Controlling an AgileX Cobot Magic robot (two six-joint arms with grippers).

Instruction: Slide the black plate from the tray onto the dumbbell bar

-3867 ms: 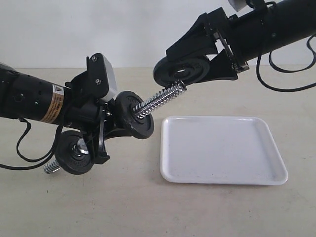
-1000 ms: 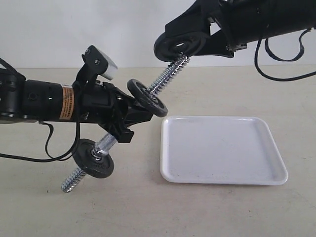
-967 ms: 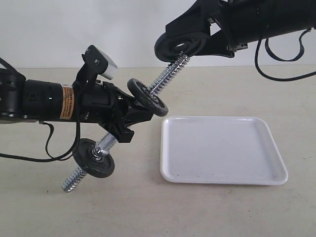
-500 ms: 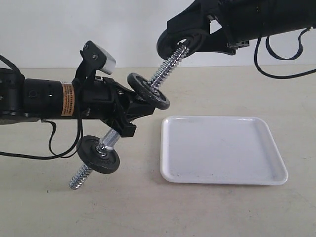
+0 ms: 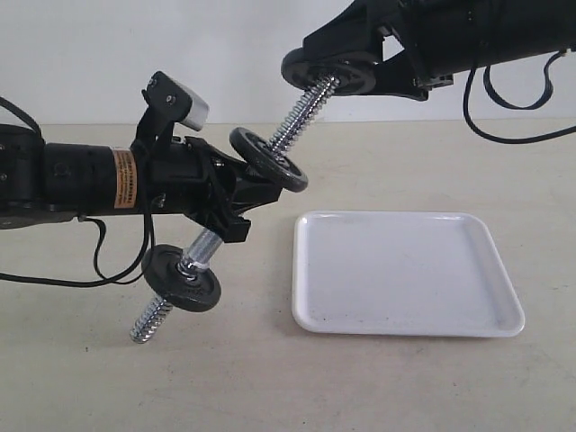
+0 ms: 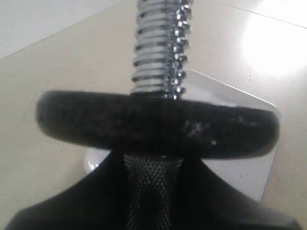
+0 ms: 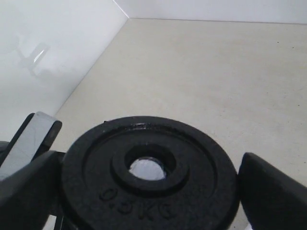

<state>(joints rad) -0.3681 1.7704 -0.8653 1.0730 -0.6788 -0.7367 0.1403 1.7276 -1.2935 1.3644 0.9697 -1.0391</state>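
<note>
My left gripper [image 5: 236, 209] is shut on the knurled middle [image 6: 151, 187] of the dumbbell bar [image 5: 290, 126], which it holds in the air, slanting up to the right. Two small black discs [image 5: 268, 171] [image 5: 182, 279] sit on the bar, one on each side of my grip. My right gripper [image 5: 337, 72] is shut on the black plate [image 5: 328, 70], holding it by its rim, nearly flat, over the bar's upper threaded end. In the right wrist view the bar's shiny tip [image 7: 146, 168] shows inside the hole of the black plate [image 7: 149, 191]. The tray [image 5: 405, 270] lies empty on the table.
The beige table [image 5: 270, 387] runs under both arms, with a white wall behind. Black cables [image 5: 54, 279] hang from the left arm and from the right arm [image 5: 504, 126]. The bar's lower threaded end [image 5: 148, 322] hangs close above the table.
The left arm has tipped the bar steeper and lifted its upper end up to the plate's hole. The right gripper has levelled the plate over it.
</note>
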